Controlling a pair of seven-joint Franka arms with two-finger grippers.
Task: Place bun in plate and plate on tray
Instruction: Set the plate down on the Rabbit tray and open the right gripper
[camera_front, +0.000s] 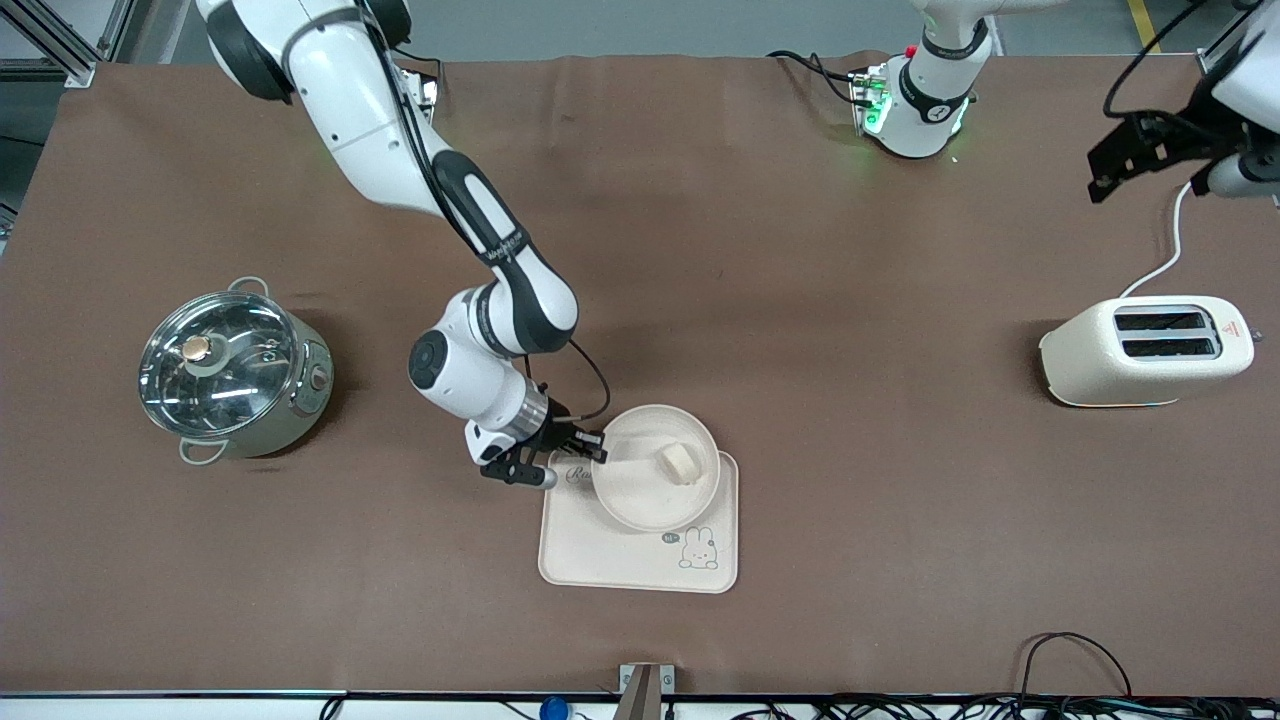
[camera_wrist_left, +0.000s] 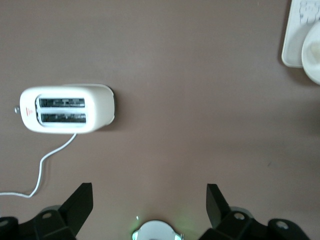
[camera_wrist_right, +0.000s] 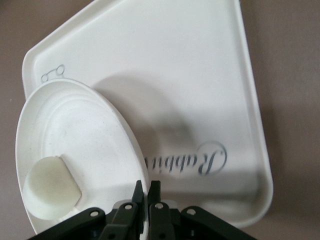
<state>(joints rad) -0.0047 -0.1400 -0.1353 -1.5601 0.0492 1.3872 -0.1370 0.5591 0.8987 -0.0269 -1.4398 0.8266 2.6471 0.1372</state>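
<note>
Right end effector (camera_front: 590, 446): fingers pressed together on the rim of the plate (camera_front: 655, 467), pinching it at the plate's 9 o'clock edge as the front view shows it; in the right wrist view the two dark fingertips (camera_wrist_right: 137, 192) meet on the thin rim.
Plate: round, cream-white, over the tray (camera_front: 640, 560); it appears tilted, the pinched edge raised, and throws a shadow on the tray floor. Whether its lower edge touches the tray cannot be told.
Bun (camera_front: 680, 463): small pale lump lying inside the plate, toward the plate's 3 o'clock side in the front view, touching the plate floor.
Tray: cream rectangle with rounded corners, flat on the worktop (camera_front: 900, 500); the plate covers its 12 o'clock part, the rabbit drawing (camera_front: 698, 548) shows at about 5 o'clock, and the "Rabbit" lettering (camera_wrist_right: 187, 162) is partly hidden under the plate's edge.
Right arm: reaches from its base down to the tray's 10 o'clock corner.
Left end effector (camera_wrist_left: 149, 200): fingers spread wide, holding nothing, up in the air over bare worktop at the left arm's end of the table; this arm is moving.
Toaster (camera_front: 1147, 350): cream, two slots, at 3 o'clock from the tray, well apart, with a white cord (camera_front: 1170, 250) trailing toward 12 o'clock.
Pot (camera_front: 232, 370): steel, glass lid on, at 9 o'clock from the tray, toward the right arm's end.
</note>
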